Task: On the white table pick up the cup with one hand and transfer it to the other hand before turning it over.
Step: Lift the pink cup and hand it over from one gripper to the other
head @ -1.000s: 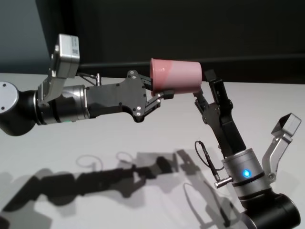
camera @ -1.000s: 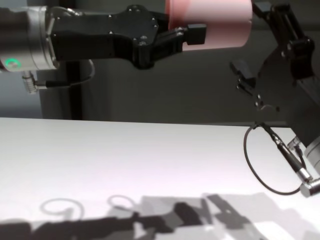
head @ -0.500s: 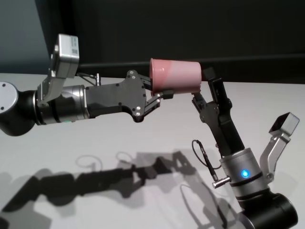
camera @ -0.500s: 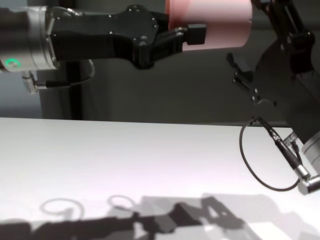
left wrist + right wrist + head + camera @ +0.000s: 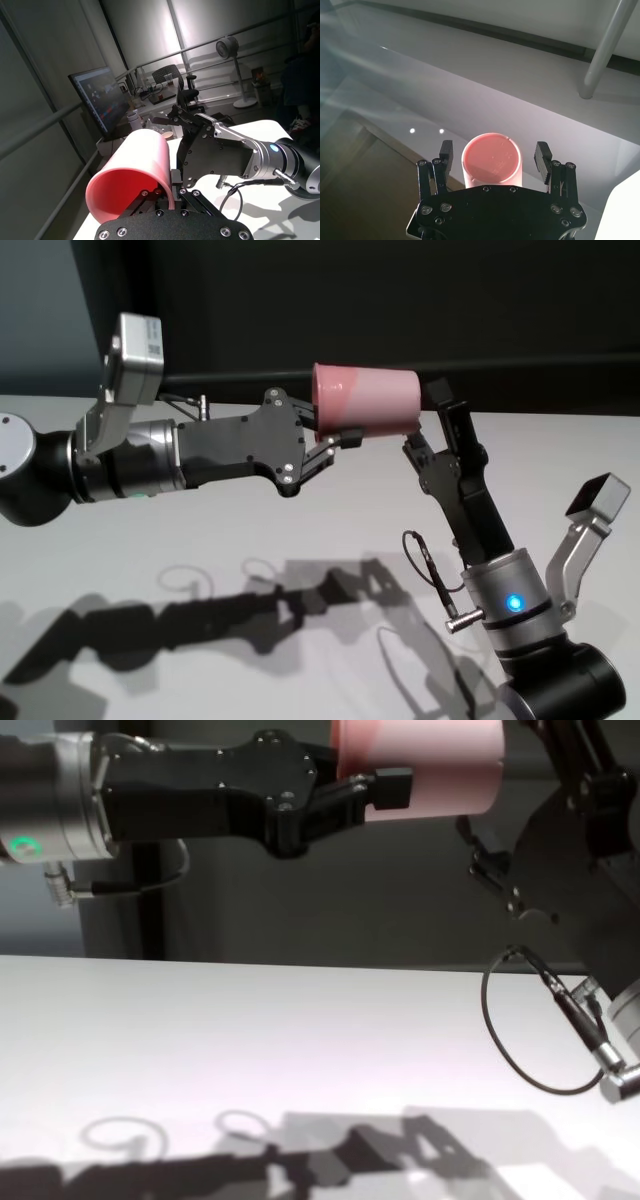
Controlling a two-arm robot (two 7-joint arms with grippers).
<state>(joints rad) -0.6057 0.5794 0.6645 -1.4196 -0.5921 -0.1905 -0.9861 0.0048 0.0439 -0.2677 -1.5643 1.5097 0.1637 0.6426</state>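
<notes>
**Right gripper closing in on one cup**

Since a second ago our right gripper has been edging up, fingers spread around the base of one cup. We are pinching it in our left gripper, sideways above the white table.

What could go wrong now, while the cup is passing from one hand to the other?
1. The left hand holds the cup only at its rim end, sideways, high above the white table. If it releases early, the cup may fall.
2. The right hand is open, its fingers on either side of the cup's base without touching. On the smooth tapered wall, a shallow grip might slip.
</notes>
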